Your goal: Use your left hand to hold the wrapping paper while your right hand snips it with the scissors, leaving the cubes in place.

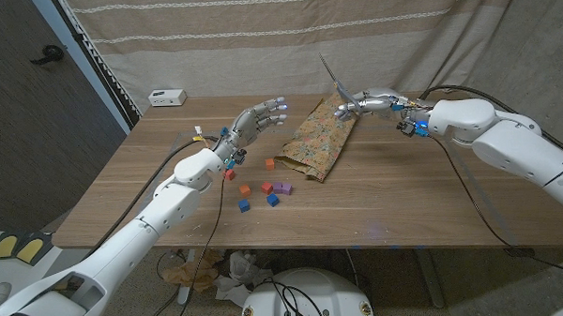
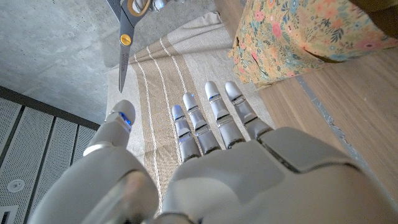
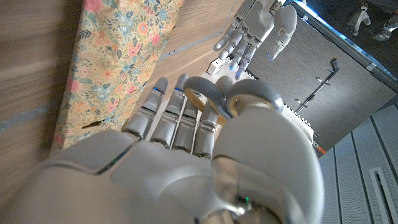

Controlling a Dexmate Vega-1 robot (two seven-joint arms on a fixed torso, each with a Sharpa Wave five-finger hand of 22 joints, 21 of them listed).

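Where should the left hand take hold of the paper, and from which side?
Judging by its pose, the paper's left long edge, reached from the left: it lies flat, the open left hand hovers there, and the right hand holds the scissors opposite.

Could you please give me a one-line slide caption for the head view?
Right hand holds scissors above floral wrapping paper; open left hand hovers nearby, cubes in front.

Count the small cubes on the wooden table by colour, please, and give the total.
Orange cubes: 2
Red cubes: 2
Blue cubes: 2
Purple cubes: 2, touching
Total: 8
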